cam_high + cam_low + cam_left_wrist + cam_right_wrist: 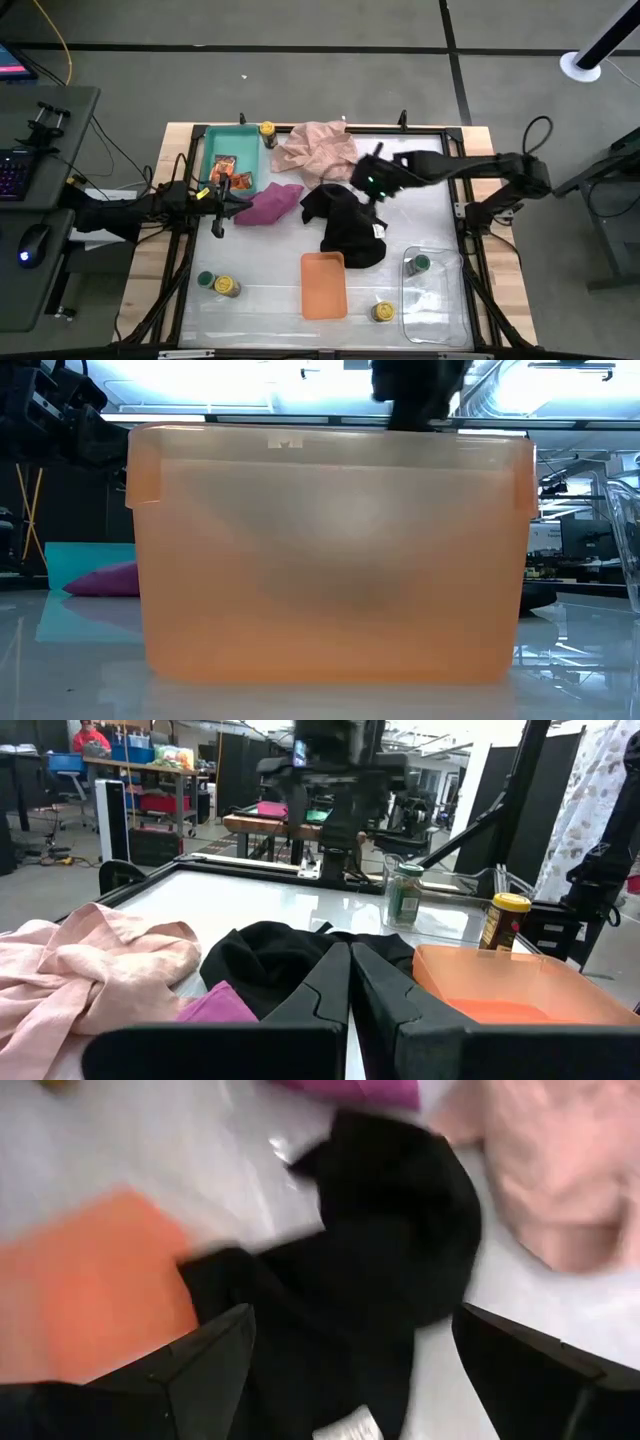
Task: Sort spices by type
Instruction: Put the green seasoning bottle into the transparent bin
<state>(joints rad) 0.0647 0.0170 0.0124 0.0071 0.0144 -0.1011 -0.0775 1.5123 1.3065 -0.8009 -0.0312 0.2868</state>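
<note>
R gripper [372,190] hangs over black cloth [345,222], fingers spread wide, prob. to lift it and expose hidden spices. L gripper [222,205], fingers pressed together, waits beside teal tray [208,150] holding packets [228,170]. Jars [227,287] stand scattered near table's front.

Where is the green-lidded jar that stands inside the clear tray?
In the high view, the green-lidded jar stands in the clear tray on the table's right side, right of the orange tray.

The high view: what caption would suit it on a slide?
Two arms over a table of cloths, trays and spice jars: right gripper open above the black cloth, left gripper shut beside the teal tray.
</note>
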